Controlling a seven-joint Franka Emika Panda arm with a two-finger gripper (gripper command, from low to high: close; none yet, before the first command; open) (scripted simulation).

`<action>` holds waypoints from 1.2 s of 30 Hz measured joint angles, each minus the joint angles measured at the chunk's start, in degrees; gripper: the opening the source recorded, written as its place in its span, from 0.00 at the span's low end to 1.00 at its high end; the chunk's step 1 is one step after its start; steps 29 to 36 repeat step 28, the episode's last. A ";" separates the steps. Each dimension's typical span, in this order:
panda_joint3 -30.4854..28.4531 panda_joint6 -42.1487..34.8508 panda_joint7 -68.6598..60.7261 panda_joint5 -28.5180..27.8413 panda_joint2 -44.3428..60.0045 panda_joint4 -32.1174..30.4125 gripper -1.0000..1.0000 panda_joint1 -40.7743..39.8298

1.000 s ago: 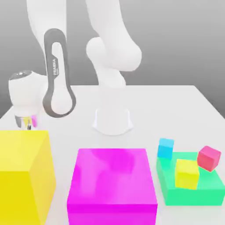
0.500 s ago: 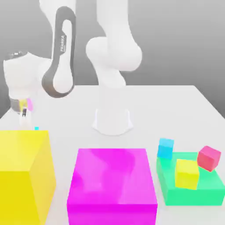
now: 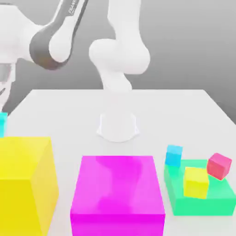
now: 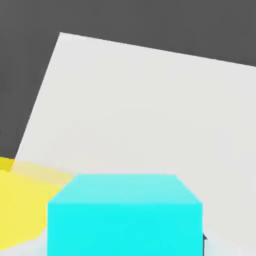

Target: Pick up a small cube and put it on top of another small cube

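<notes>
The pincer held a small bright cyan cube [image 4: 125, 212] up in the air, at the exterior view's far left [image 3: 2, 123]. Its target, another small cyan cube [image 3: 174, 155], sat far across the white counter [image 3: 175, 115], on a green block [image 3: 198, 203].

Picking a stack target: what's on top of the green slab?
On the green slab sit a yellow cube and a tilted pink cube. A cyan cube stands on its back-left corner.

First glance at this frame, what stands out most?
Two big blocks dominate the front of the exterior view: a yellow block at the exterior view's left and a magenta block in the middle. At the right, a green slab carries a small yellow cube and a tilted pink cube. In the hand view, a cyan cube looms close.
</notes>
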 joint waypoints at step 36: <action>35.88 -2.94 22.33 21.70 -5.02 -14.90 1.00 38.30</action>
